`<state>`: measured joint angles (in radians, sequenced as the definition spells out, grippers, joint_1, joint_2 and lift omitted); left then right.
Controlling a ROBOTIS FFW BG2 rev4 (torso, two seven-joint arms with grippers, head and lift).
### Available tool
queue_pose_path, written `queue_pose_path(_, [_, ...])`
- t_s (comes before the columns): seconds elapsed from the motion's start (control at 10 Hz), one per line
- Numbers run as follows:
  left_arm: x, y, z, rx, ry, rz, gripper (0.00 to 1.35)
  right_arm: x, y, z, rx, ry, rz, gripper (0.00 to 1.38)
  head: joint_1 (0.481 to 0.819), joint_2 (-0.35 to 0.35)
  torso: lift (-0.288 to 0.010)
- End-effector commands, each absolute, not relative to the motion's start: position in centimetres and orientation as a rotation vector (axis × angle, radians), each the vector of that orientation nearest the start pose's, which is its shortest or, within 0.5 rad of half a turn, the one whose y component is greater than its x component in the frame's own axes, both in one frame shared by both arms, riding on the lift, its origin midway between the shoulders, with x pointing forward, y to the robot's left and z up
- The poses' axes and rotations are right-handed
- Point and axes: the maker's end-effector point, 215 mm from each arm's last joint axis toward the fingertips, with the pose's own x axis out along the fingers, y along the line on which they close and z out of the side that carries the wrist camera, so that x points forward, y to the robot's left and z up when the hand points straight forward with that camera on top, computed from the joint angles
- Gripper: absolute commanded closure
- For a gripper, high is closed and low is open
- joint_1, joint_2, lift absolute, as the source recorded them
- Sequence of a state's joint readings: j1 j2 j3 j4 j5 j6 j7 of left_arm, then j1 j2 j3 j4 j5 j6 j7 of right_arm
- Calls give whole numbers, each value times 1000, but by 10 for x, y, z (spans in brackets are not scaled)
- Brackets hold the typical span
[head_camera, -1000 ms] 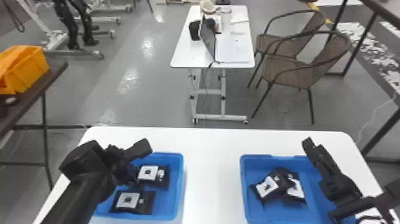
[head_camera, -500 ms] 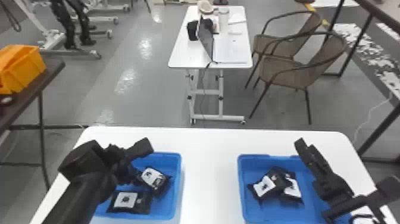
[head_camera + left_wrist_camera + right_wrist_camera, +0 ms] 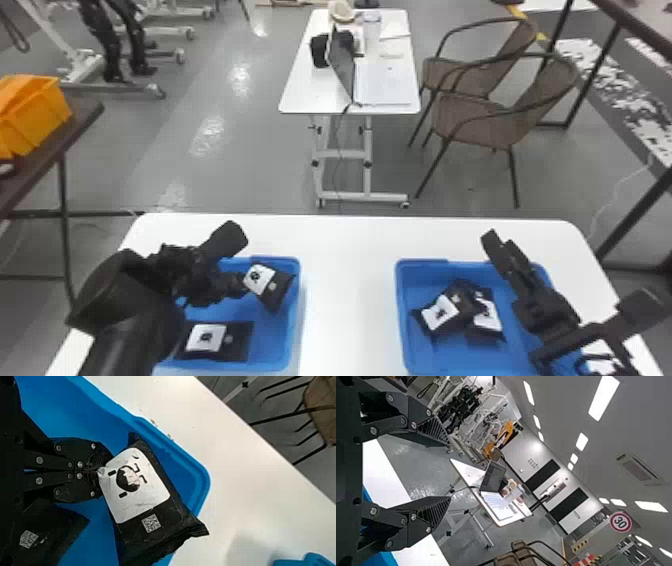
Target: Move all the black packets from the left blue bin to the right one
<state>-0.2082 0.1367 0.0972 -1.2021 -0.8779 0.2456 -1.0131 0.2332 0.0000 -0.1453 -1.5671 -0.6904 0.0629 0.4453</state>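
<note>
Packet (image 3: 170, 512) in the jaws of the black left gripper (image 3: 243, 286): black, white label, black-and-white QR square. Bin (image 3: 194, 470) below those jaws: solid blue. Tabletop (image 3: 245, 483) past them: white, brown specks.

The left gripper (image 3: 242, 285) has its jaws closed together, clamping one black packet (image 3: 132, 534) at the edge of its white label (image 3: 148, 479). The packet's far end overlaps the rim of the left blue bin (image 3: 204, 477) in the left wrist view. A second black packet (image 3: 59, 532), bearing a square code, is located near the jaws. The white bench (image 3: 249, 483) extends past the rim; a woven chair (image 3: 323, 395) stands beyond it.
</note>
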Motion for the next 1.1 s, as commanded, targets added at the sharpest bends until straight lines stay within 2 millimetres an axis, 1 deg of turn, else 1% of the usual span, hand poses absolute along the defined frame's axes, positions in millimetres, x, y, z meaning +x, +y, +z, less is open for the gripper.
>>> queue_pose_path(0.0, [512, 263, -535, 606, 777, -713, 1190, 501, -226, -419, 708, 73, 243, 584, 695, 54, 0])
queue_pose_path(0.1, [504, 251, -521, 576, 738, -712, 1190, 503, -225, -416, 703, 66, 252, 559, 695, 47, 0])
queue_pose_path(0.2, [503, 231, -501, 547, 672, -718, 1190, 503, -222, -413, 703, 59, 264, 525, 695, 36, 0])
queue_pose_path(0.3, [508, 211, -480, 533, 611, -721, 1190, 506, -216, -408, 705, 51, 286, 507, 695, 29, 0])
queue_pose_path(0.4, [516, 187, -461, 511, 542, -736, 1190, 509, -204, -401, 709, 45, 316, 507, 695, 11, 0])
queue_pose_path(0.5, [525, 162, -445, 473, 471, -749, 1190, 514, -187, -392, 714, 40, 359, 507, 695, -4, 0])
queue_pose_path(0.7, [552, 122, -412, 460, 343, -775, 1190, 522, -151, -374, 718, 31, 440, 483, 695, -20, 0])
queue_pose_path(0.8, [564, 100, -403, 439, 304, -809, 1190, 525, -132, -367, 721, 30, 477, 473, 695, -24, 0])
queue_pose_path(0.9, [573, 86, -397, 451, 287, -824, 1190, 530, -116, -355, 713, 19, 512, 473, 695, -29, 0])
queue_pose_path(1.0, [579, 78, -396, 448, 280, -827, 1190, 533, -101, -342, 703, 5, 548, 469, 695, -30, 0])
